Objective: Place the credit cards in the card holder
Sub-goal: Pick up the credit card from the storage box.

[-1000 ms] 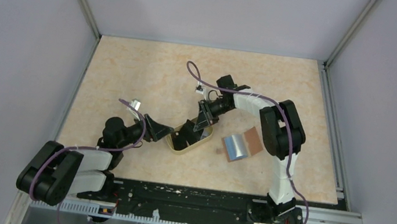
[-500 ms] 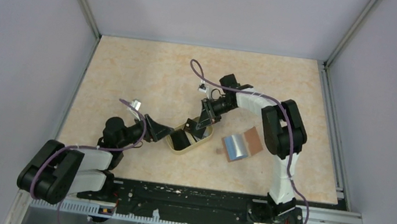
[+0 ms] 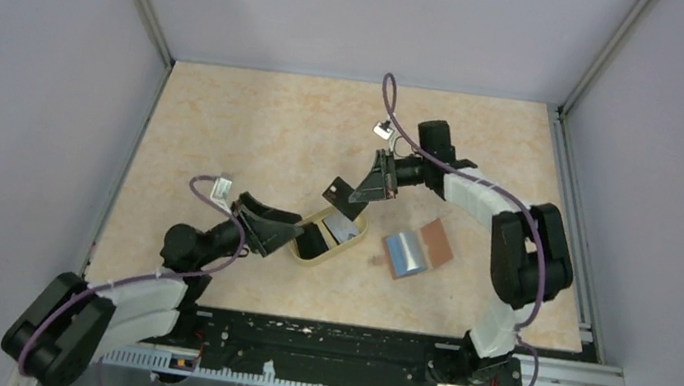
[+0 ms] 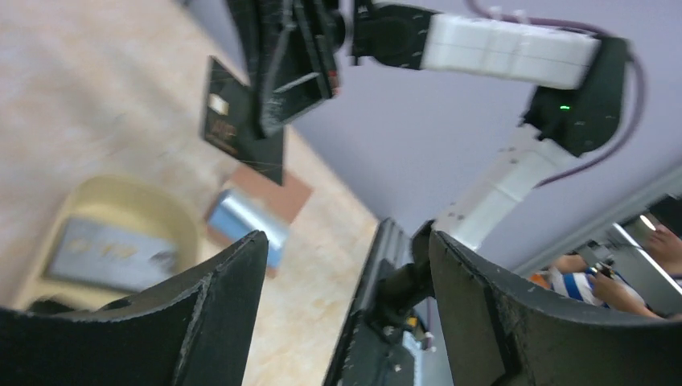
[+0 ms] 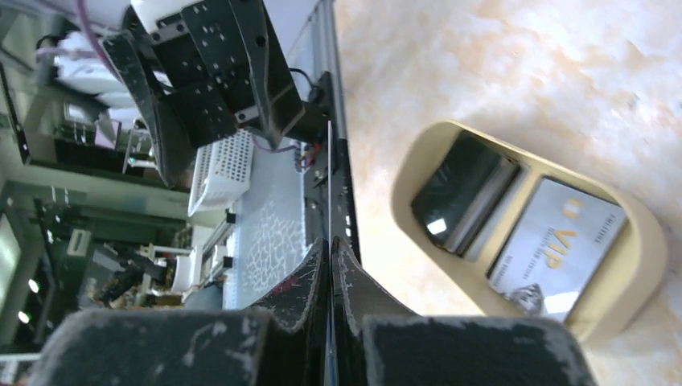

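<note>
Black, thin credit card (image 3: pixel 337 192) tight in my right gripper (image 3: pixel 356 191), left gripper (image 3: pixel 284 230) agape beside the oval tan dish (image 3: pixel 362 229).

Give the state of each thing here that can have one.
right gripper: shut on the black card
black card: held in the air
left gripper: open, empty
card holder: lying open, flat
dish: holds a VIP card and black cards
</note>
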